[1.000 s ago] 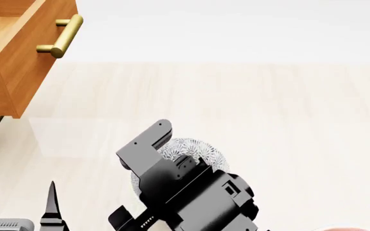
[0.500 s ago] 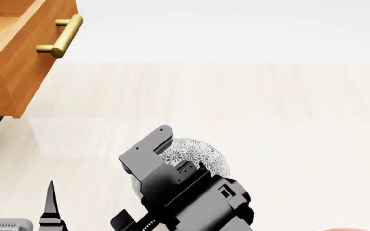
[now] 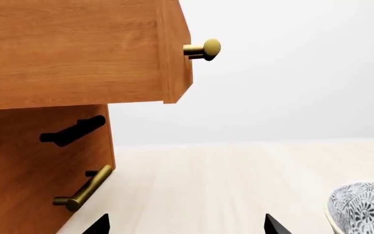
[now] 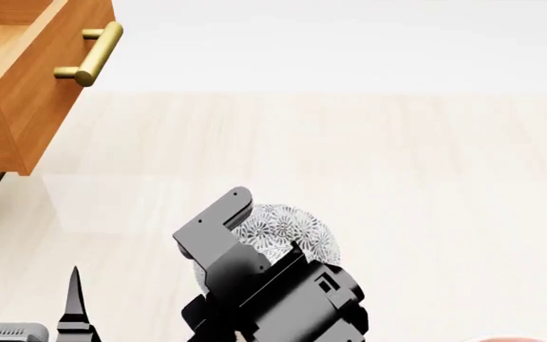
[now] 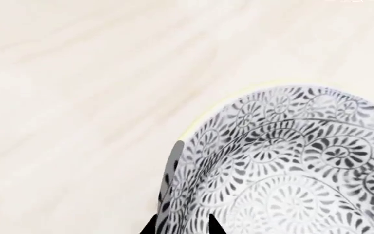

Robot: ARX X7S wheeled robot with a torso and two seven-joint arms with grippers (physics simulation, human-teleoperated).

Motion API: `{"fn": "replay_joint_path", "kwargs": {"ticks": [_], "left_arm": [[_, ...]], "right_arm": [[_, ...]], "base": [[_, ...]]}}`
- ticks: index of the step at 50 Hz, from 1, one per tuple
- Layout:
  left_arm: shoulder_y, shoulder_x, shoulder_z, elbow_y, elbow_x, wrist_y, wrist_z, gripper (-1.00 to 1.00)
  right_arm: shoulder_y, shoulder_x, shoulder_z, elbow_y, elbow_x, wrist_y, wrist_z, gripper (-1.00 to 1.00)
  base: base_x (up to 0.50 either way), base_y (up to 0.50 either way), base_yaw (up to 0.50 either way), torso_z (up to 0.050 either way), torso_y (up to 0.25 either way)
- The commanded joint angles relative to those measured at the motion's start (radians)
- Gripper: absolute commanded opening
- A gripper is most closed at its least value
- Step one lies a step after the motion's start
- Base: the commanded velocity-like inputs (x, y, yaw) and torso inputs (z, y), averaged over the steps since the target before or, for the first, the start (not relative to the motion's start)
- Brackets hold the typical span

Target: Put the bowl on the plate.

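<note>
The bowl (image 4: 288, 226), white with a fine grey floral pattern, sits on the pale wood floor near the middle of the head view, partly hidden by my right arm. In the right wrist view the bowl (image 5: 291, 165) fills the lower right of the frame, and my right gripper (image 5: 181, 228) is shut on its rim wall, one finger inside and one outside. My left gripper (image 4: 25, 296) hangs open and empty at the lower left, well apart from the bowl (image 3: 364, 204); its gripper (image 3: 187, 226) holds nothing. Of the plate, only a thin reddish sliver (image 4: 497, 340) shows at the bottom edge.
A wooden cabinet stands at the left with an open drawer (image 4: 22, 92) jutting out, its brass handle (image 4: 88, 53) pointing toward the room. A lower drawer handle (image 3: 83, 189) sits close to my left gripper. Pale floor stretches behind and right of the bowl.
My right arm has shifted slightly back toward me and lowered a little around the bowl. The bowl and the left gripper stay where they were.
</note>
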Motion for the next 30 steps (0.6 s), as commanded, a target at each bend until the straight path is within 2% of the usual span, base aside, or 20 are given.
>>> {"fn": "replay_joint_path", "kwargs": {"ticks": [1, 10, 18, 24, 30], "left_arm": [[0.000, -0.002, 0.004, 0.002, 0.000, 0.000, -0.005, 1.00], [0.003, -0.005, 0.006, 0.006, -0.003, -0.001, -0.008, 1.00], [0.005, -0.009, 0.006, 0.018, -0.008, -0.006, -0.012, 1.00], [0.007, -0.008, 0.006, -0.004, -0.007, 0.016, -0.009, 1.00], [0.008, -0.013, 0.005, 0.016, -0.012, 0.002, -0.014, 1.00]], "right_arm": [[-0.012, 0.021, -0.008, -0.038, 0.001, 0.022, 0.016, -1.00], [-0.014, 0.058, 0.015, -0.115, 0.027, 0.059, 0.044, -1.00], [-0.018, 0.138, 0.037, -0.271, 0.040, 0.101, 0.105, -1.00], [0.013, 0.216, 0.041, -0.452, 0.050, 0.196, 0.168, -1.00], [0.054, 0.257, 0.075, -0.542, 0.081, 0.279, 0.198, -1.00]], "base": [[0.00, 0.00, 0.00, 0.000, 0.000], [0.00, 0.00, 0.00, 0.000, 0.000], [0.00, 0.00, 0.00, 0.000, 0.000], [0.00, 0.00, 0.00, 0.000, 0.000], [0.00, 0.00, 0.00, 0.000, 0.000]]}}
